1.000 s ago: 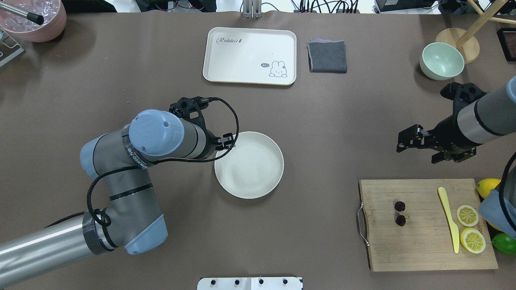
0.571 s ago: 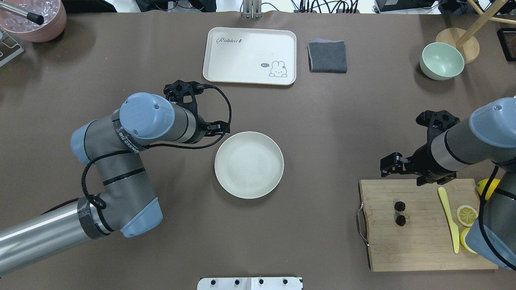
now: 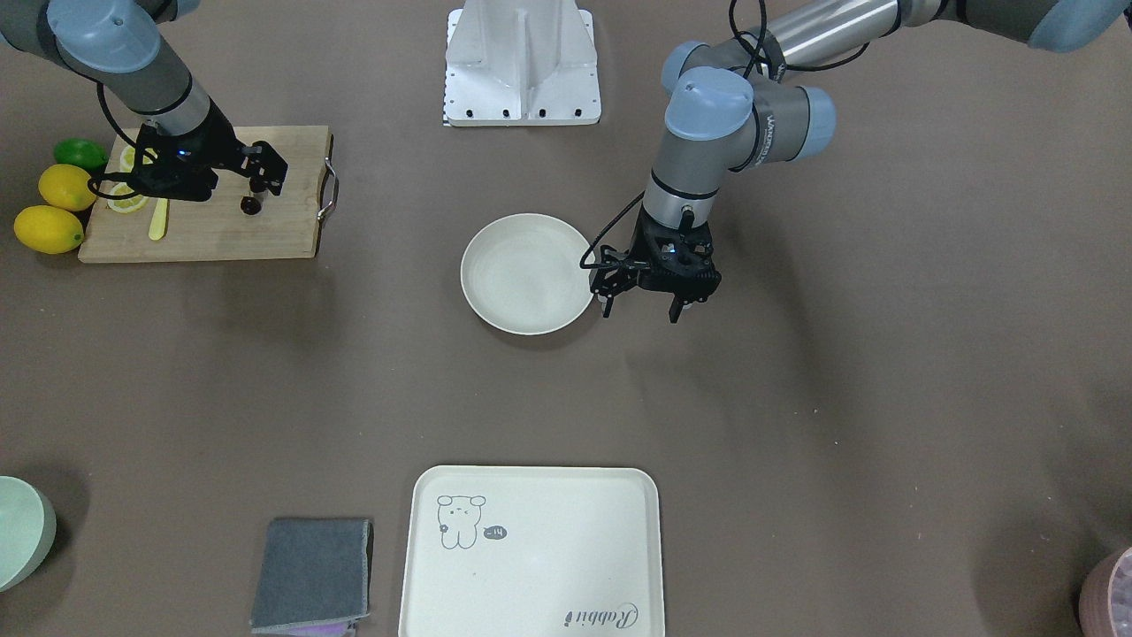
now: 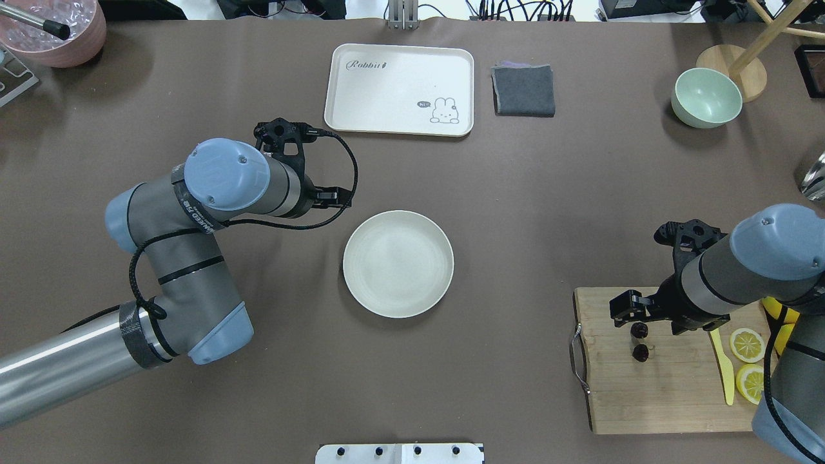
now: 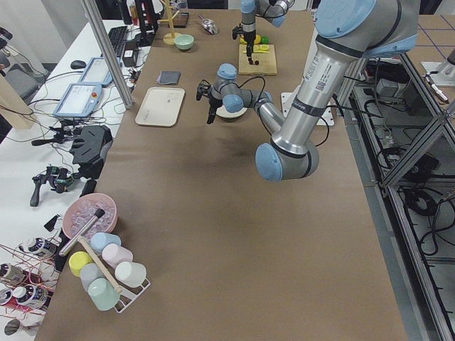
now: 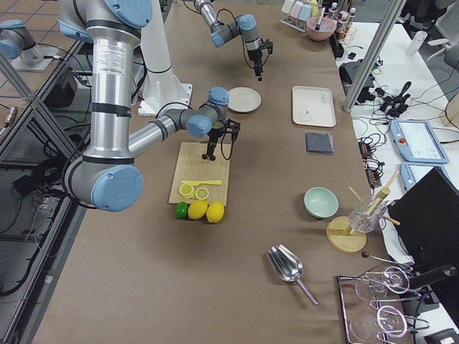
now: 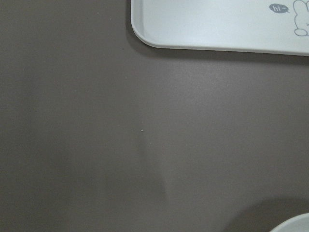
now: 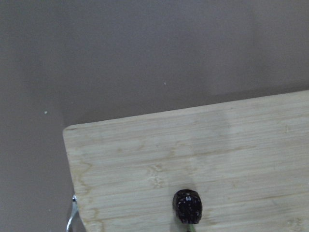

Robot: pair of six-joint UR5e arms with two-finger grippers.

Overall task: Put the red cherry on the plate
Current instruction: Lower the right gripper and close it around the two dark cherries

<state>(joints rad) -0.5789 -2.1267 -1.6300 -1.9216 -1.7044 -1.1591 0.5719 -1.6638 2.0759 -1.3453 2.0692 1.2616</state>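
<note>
The red cherry (image 4: pixel 639 330) is a pair of tiny dark fruits on the left part of a wooden cutting board (image 4: pixel 677 393); its near fruit (image 4: pixel 640 352) lies just below. My right gripper (image 4: pixel 651 317) hangs open right over the far fruit, touching nothing that I can see. The right wrist view shows one cherry (image 8: pixel 188 206) on the board near its corner. The round cream plate (image 4: pixel 398 283) stands bare mid-table. My left gripper (image 3: pixel 640 310) is open and holds nothing, just off the plate's rim (image 3: pixel 531 329) on the robot's left side.
On the board lie a yellow knife (image 4: pixel 720 351) and lemon slices (image 4: pixel 747 345). Two lemons (image 3: pixel 51 228) and a lime (image 3: pixel 80 152) sit beside it. At the far edge are a rabbit tray (image 4: pixel 399 71), a grey cloth (image 4: pixel 523 90) and a green bowl (image 4: pixel 706 98).
My right arm has swung in from beyond the board and come over the cherries. My left arm has drawn back off the plate's edge, toward the far edge and to the left.
</note>
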